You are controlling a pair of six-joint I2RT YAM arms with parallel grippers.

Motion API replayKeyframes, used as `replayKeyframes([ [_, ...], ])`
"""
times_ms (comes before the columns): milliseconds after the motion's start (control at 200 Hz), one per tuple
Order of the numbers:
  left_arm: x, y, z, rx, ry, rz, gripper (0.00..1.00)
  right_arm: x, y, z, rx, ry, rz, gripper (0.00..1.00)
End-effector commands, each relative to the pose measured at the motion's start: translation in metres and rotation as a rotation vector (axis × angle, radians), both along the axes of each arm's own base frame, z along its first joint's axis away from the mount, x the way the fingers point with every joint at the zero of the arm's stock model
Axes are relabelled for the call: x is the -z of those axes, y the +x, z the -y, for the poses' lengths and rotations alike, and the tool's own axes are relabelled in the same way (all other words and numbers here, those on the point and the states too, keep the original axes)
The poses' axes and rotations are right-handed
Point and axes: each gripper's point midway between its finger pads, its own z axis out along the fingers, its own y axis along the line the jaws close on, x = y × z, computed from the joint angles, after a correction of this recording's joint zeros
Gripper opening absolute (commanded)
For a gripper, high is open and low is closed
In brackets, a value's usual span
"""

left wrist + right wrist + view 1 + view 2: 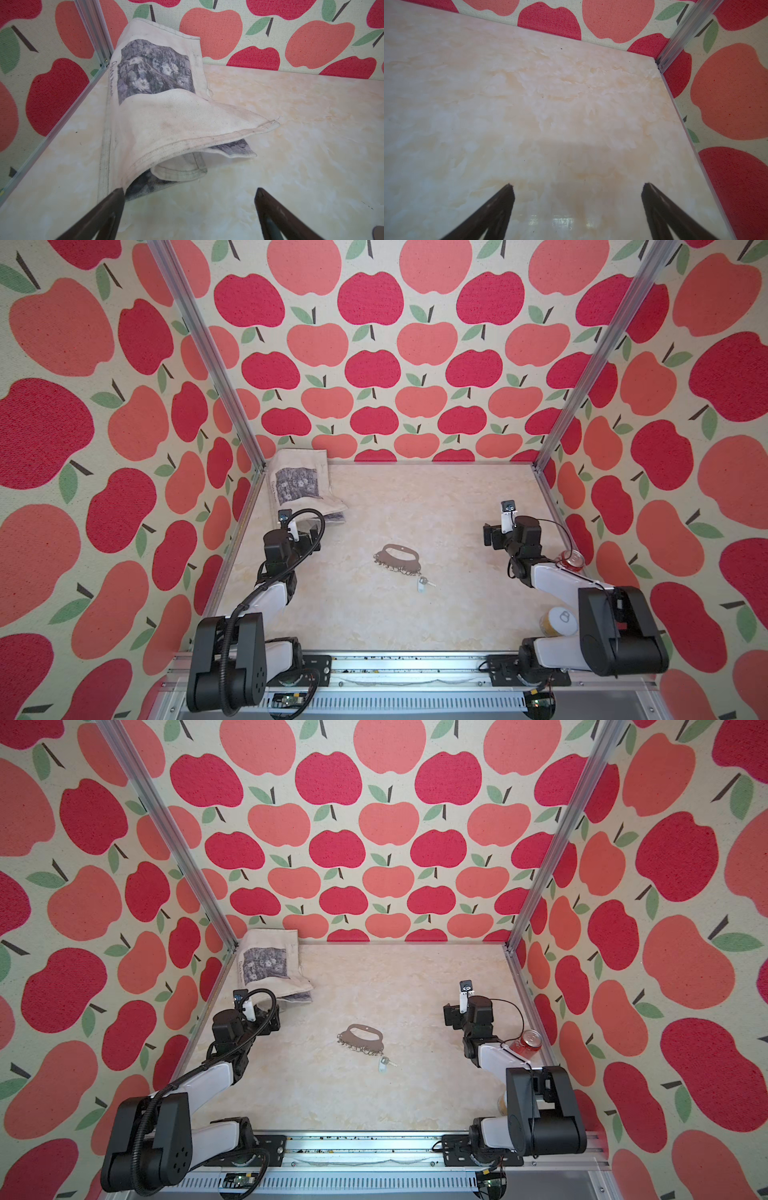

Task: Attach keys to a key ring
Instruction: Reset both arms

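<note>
While hanging with left pincer (188, 191) and right pincer (577, 186) apart, empty: seemingly opening step; next, fetch key (423, 584) by key ring (397, 559), between them.

Glossy, marbled table (529, 104); on it a dull metal key ring (395, 561), a plastic-headed key (422, 585) and a matt, grubby canvas bag (176, 116).

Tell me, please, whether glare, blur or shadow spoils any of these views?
Right wrist view: glare streaks on the table near the right gripper. Left wrist view: canvas bag sharp, faint shadow beneath. In both top views: even light; key tiny, its detail soft.
</note>
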Motion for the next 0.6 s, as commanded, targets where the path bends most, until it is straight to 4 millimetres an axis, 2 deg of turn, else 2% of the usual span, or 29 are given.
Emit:
replayKeyframes([
  [0,-0.009,0.007,-0.005,-0.008,0.047,0.087,1.00,-0.017,0.010,-0.003,-0.022,0.013,0.119,0.99],
  [160,0.001,0.011,-0.012,-0.036,0.076,0.094,1.00,-0.004,0.009,-0.004,-0.028,0.014,0.129,0.99],
  [235,0.006,0.015,-0.008,-0.012,0.073,0.103,1.00,0.001,0.007,-0.004,-0.031,0.014,0.139,0.99],
  [450,0.029,0.022,0.000,0.022,0.090,0.073,0.99,0.001,-0.002,-0.002,-0.026,0.026,0.195,0.99],
  [565,0.034,0.024,-0.003,0.001,0.096,0.068,0.99,0.011,-0.007,-0.005,-0.054,0.034,0.236,0.99],
  [595,0.034,0.025,-0.004,-0.002,0.095,0.068,0.99,0.007,-0.007,-0.006,-0.055,0.029,0.271,0.99],
])
